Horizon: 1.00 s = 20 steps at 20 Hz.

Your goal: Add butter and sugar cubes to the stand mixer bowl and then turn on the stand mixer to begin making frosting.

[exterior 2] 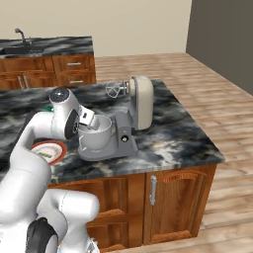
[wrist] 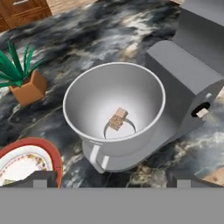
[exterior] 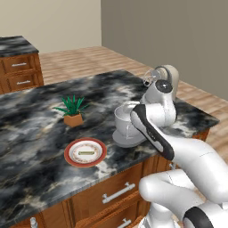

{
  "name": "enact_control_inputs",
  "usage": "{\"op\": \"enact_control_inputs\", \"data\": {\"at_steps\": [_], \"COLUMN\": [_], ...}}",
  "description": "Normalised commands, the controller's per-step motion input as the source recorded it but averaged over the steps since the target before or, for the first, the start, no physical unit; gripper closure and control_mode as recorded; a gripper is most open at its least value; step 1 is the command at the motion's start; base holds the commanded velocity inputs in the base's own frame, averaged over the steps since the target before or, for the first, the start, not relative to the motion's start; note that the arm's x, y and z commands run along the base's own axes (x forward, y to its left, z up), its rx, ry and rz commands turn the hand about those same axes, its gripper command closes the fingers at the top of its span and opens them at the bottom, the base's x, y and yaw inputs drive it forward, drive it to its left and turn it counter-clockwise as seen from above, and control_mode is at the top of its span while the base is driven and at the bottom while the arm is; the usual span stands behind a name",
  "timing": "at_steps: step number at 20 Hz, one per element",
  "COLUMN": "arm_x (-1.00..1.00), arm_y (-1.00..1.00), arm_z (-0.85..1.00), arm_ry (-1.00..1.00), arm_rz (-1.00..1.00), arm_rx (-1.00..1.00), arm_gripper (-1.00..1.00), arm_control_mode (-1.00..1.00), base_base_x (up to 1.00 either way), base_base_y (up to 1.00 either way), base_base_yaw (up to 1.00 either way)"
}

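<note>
Surface: dark marble island top [exterior: 31,133], glossy black veined with white and tan, on wooden cabinets with metal bar handles; plank floor and plain walls behind.
Pincer: gripper [wrist: 111,177] spread wide and holding nothing; its two dark tips sit far apart at the bottom of the hand view, above the bowl's near rim and touching nothing. In the right base view the hand hangs at the bowl's left edge.
Bowl: bowl [wrist: 114,105] of pale silvery metal, deep and round with a smooth inside and a strap handle on its near side; it stands upright on the mixer's base.
Cubes: sugar cubes [wrist: 118,119], two small speckled tan blocks, touching each other on the bowl's floor.
Mixer: mixer [exterior 2: 133,106] with a flat matte grey base and column, a rounded beige head tilted up and back, and a wire whisk [exterior 2: 114,90] hanging in the air clear of the bowl; a small knob shows on the column's side.
Plate: round plate [exterior: 85,152] with a red rim and patterned pale centre, on the marble left of the bowl and apart from it.
Butter: butter [exterior: 85,152], a small flat yellowish-green stick lying across the plate's middle.
Plant: spiky green plant [exterior: 72,110] in a square terracotta pot, beyond the plate.
Writing: none readable.
</note>
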Motion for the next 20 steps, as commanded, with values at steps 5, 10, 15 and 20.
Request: {"op": "enact_control_inputs", "data": {"at_steps": [5, 10, 15, 20], "arm_x": [-0.34, -0.37, -0.30, -0.18], "arm_y": [0.25, 0.41, 0.55, 0.25], "arm_z": [0.55, 0.43, 0.02, -0.04], "arm_ry": [0.04, 0.10, 0.07, 0.06], "arm_rz": [0.25, 0.19, 0.19, 0.28], "arm_rx": [-0.01, -0.09, -0.19, -0.17], "arm_gripper": [-1.00, -1.00, -1.00, -1.00], "arm_control_mode": [-1.00, -1.00, -1.00, -1.00], "base_base_x": [0.00, 0.00, 0.00, 0.00], "base_base_y": [0.00, 0.00, 0.00, 0.00], "base_base_yaw": [0.00, 0.00, 0.00, 0.00]}}
